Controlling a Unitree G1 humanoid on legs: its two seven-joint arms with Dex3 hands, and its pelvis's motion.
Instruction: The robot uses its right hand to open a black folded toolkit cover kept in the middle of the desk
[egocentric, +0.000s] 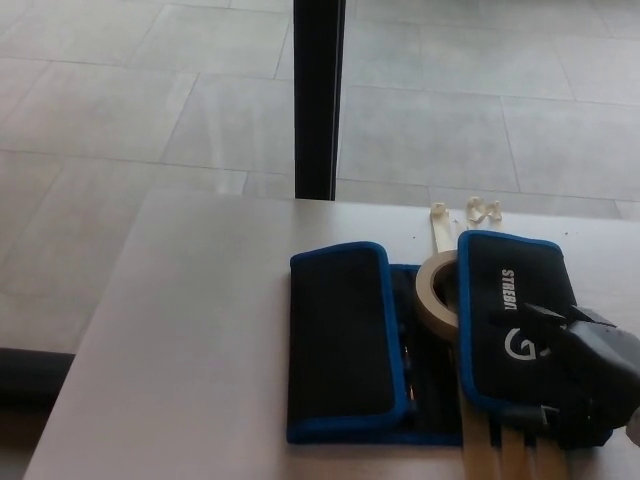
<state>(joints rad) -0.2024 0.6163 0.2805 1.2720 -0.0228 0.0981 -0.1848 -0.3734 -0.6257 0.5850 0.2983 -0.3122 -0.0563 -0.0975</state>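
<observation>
Black toolkit cover (425, 340) lies mid-table (200, 330), and I have the right robot hand (580, 375) on its right flap, fingers spread over the flap's right part, I judge, to swing it open.

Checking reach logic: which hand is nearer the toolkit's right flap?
Right. The right hand lies over the lower right part of the toolkit's right flap; whether it grips is unclear. The left hand is not in view.
</observation>
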